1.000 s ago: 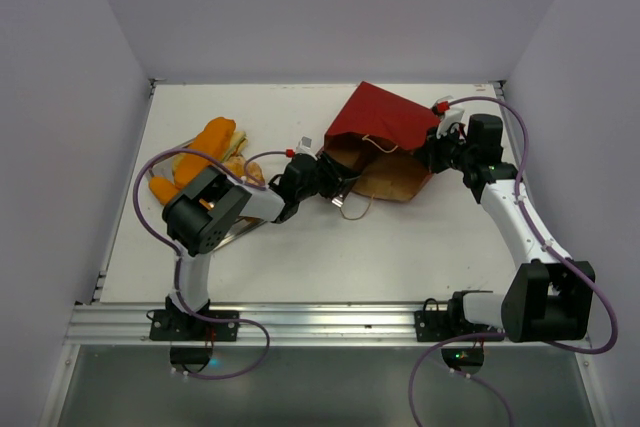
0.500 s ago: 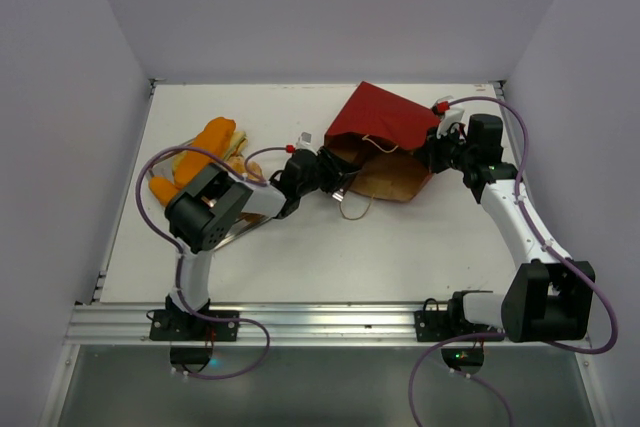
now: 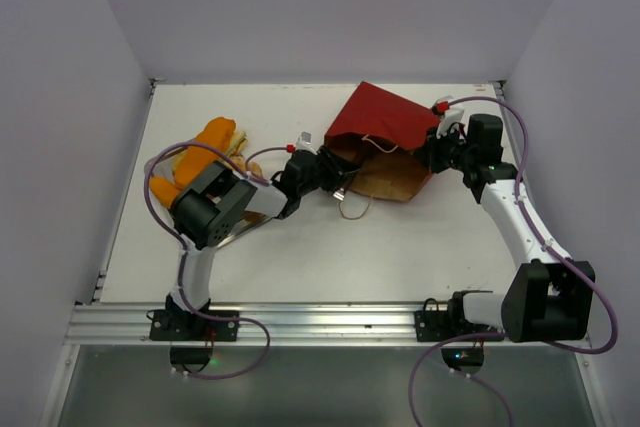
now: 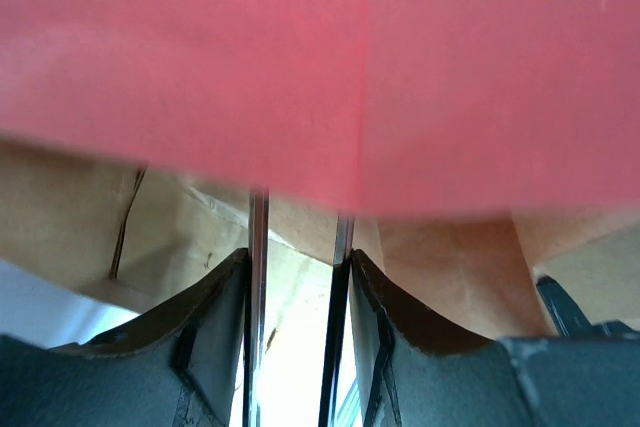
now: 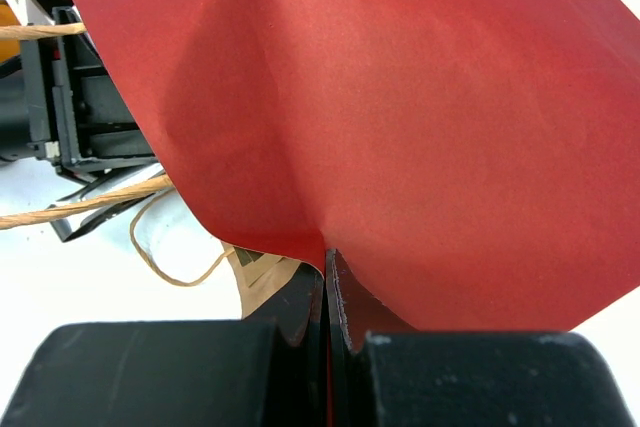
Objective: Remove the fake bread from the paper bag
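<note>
The dark red paper bag (image 3: 385, 119) lies on its side at the back right, its brown kraft mouth (image 3: 385, 175) facing the near left. My right gripper (image 3: 437, 150) is shut on the bag's red edge (image 5: 400, 97), the paper pinched between the jaws (image 5: 327, 262). My left gripper (image 3: 330, 175) is part open around the metal tongs (image 4: 256, 247) at the bag's mouth, under the red flap (image 4: 300, 57). No bread shows inside the bag. Several pieces of the fake bread, orange rolls (image 3: 212, 137) and a pale-yellow piece (image 3: 238, 159), lie at the left.
The metal tray (image 3: 236, 230) at the left is mostly hidden by my left arm. A tan cord handle (image 3: 352, 209) loops on the table in front of the bag, and also shows in the right wrist view (image 5: 90, 205). Walls enclose the table.
My left gripper with the tongs has moved only slightly, staying at the bag's mouth. The right gripper and the bag have stayed still.
</note>
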You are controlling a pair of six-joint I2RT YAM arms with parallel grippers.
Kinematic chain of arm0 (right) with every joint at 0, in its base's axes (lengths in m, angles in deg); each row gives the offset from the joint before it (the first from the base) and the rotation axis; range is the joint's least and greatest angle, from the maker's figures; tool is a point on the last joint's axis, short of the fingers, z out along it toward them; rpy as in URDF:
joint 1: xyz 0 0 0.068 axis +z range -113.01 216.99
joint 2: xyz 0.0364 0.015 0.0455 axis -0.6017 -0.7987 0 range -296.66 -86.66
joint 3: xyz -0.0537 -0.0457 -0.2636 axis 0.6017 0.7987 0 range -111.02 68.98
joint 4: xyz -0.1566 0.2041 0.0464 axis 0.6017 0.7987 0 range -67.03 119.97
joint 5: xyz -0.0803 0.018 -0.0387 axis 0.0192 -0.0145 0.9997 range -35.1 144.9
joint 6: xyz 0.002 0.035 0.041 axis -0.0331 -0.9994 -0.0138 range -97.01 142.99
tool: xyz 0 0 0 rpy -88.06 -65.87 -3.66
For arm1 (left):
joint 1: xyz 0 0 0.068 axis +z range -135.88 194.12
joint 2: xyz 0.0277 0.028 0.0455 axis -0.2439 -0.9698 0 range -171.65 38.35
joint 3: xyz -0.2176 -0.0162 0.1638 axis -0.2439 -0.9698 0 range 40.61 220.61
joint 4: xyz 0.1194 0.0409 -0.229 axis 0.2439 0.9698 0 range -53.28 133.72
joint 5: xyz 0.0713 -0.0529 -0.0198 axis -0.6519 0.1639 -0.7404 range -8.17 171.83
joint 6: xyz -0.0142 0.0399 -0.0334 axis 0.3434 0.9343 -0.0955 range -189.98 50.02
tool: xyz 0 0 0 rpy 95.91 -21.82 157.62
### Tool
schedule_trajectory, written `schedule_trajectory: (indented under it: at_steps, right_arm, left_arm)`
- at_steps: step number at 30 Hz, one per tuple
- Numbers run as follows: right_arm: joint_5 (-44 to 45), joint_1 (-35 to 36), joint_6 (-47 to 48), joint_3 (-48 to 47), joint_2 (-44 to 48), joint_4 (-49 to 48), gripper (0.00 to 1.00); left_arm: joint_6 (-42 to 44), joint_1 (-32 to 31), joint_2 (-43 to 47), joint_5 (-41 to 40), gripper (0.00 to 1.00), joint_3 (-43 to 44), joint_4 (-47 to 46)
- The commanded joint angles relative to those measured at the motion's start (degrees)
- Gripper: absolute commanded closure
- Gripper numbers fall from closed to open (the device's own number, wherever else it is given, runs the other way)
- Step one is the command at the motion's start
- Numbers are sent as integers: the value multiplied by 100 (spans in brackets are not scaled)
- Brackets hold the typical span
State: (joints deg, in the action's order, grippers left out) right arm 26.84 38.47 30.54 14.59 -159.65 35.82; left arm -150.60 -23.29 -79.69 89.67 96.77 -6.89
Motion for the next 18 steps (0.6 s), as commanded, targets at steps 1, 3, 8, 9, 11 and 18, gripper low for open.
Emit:
schedule_trajectory:
  at_steps: [1,3,8,9,11,18]
  right_arm:
    - [-156,-16,-43,-89,136,-159,100]
    - [-174,-16,-43,-89,127,-150,100]
    - [-174,-16,-43,-72,171,-150,100]
    - [-165,-16,-43,-80,171,-142,100]
    - [-157,-16,-43,-80,171,-142,100]
    - [-174,-16,-52,-72,189,-150,100]
  left_arm:
    - [-42,67,-123,34,54,368,-113]
    - [-24,67,-175,16,54,430,2]
    - [-41,76,-307,-10,54,571,55]
    - [-50,76,-351,-1,54,624,72]
    - [-68,76,-395,16,55,677,73]
    - [-129,102,-518,60,79,703,-59]
